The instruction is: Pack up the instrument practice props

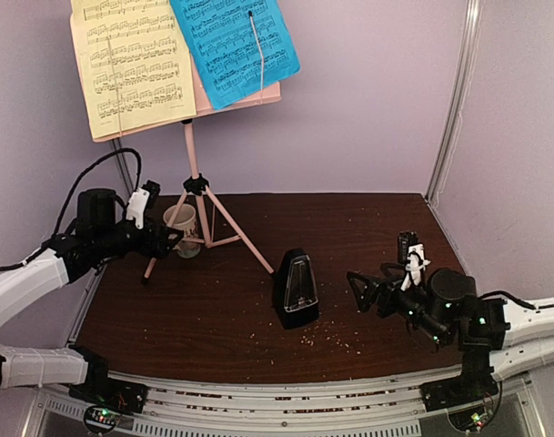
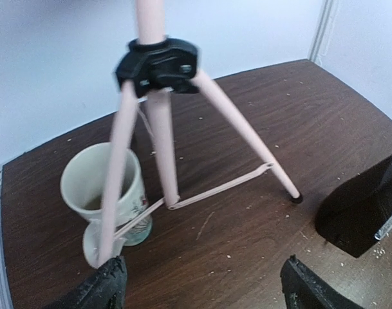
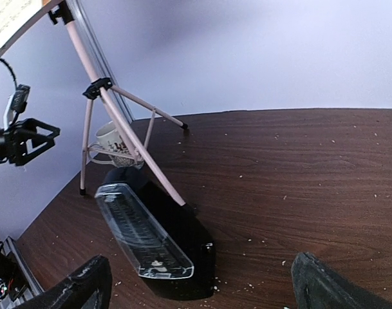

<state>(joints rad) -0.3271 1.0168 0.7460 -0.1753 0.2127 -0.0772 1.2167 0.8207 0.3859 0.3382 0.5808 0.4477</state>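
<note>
— At the back-left of the table point(image 1: 367, 237), what do you see?

— I see the pink music stand point(image 1: 193, 146) upright on its tripod legs. Yellow pages point(image 1: 131, 64) sit on the left of its desk and a blue page point(image 1: 233, 45) on the right, tilted and hanging over the edge. A beige mug point(image 1: 181, 220) stands among the legs.

— And your left gripper point(image 1: 167, 241)?

— I have it low by the mug with its jaws spread and nothing between them. On the left wrist camera the stand's nearest leg runs down just beside one fingertip point(image 2: 109, 280). I can't tell if they touch.

— Where's the metronome point(image 1: 296, 291)?

— It's mid-table, black and upright, with the clear cover on its face. It stands close to the foot of the stand's right-hand leg. From the right wrist it shows leaning across the view, cover towards me.

— And the right gripper point(image 1: 358, 293)?

— That's spread wide too, holding nothing. It points at the metronome from the right, near but apart from it. Pale flecks are scattered over the dark wood around them
</note>
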